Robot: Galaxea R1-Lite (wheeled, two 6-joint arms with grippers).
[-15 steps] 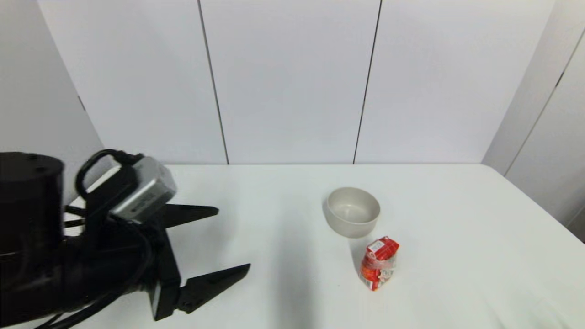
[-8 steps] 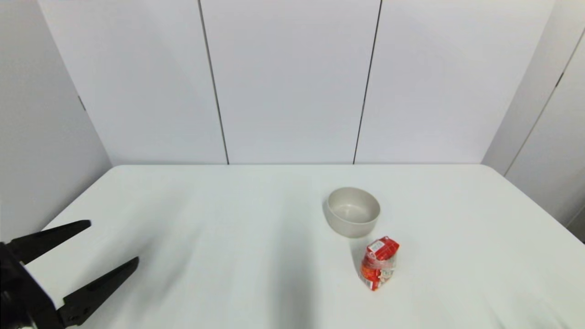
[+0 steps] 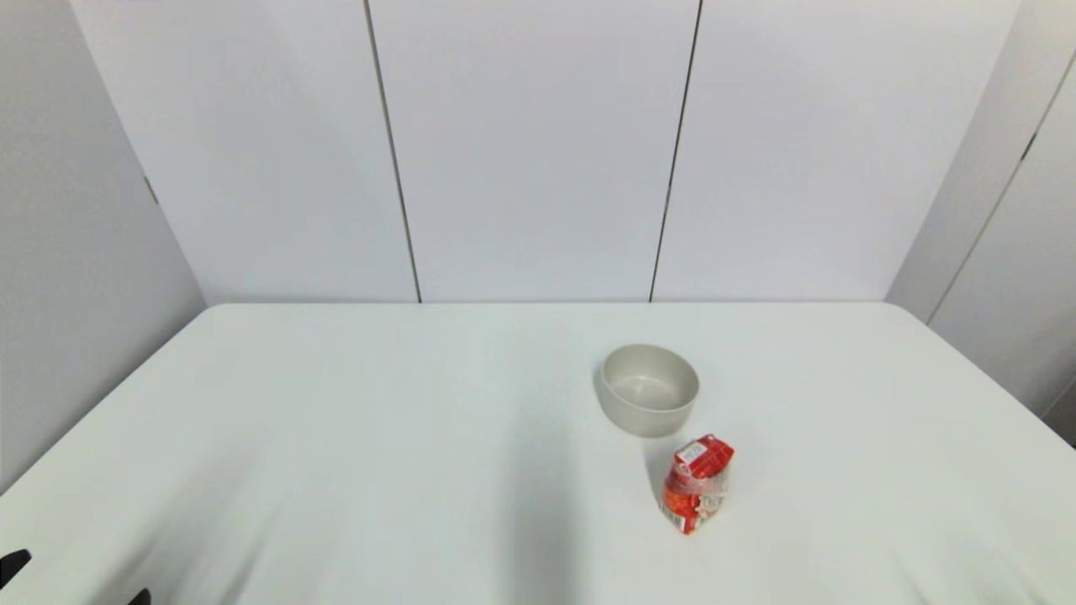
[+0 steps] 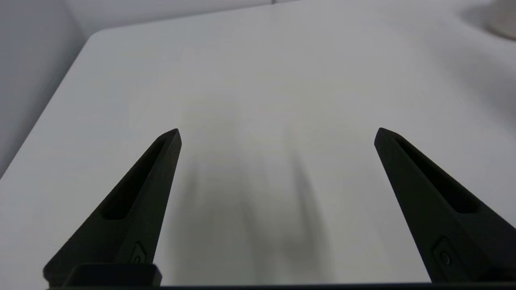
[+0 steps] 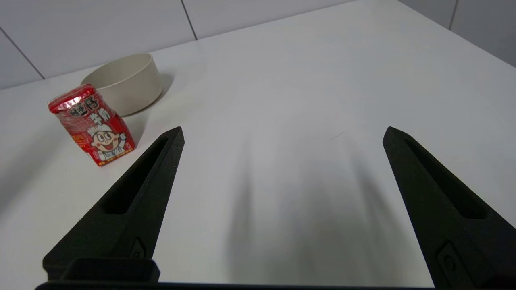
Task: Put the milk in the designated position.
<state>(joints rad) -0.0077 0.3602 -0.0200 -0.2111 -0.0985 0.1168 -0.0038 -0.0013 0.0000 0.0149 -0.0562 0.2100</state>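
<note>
Milk stands on the white table, on the robot's right side. It is a small red carton with a white cartoon face on it and a folded top. It leans a little to 1 side. Nothing is holding it.

Just behind the milk, farther from the robot, sits a round beige bowl. The milk is very near the bowl, but I cannot tell if the 2 touch. From the right wrist view, the milk is in front of the bowl, and the bowl looks empty.

The left hand is wide open and holds nothing. Its 2 black fingers point out over a bare part of the table, low down by the near left corner. In the head view only 2 tiny black tips peek in at the bottom left edge. This hand is well apart from the milk.

The right hand is wide open too, and holds nothing. It hangs over the table near the robot, and the milk is off to 1 side, past 1 of its fingers. The head view does not show this hand.
</note>
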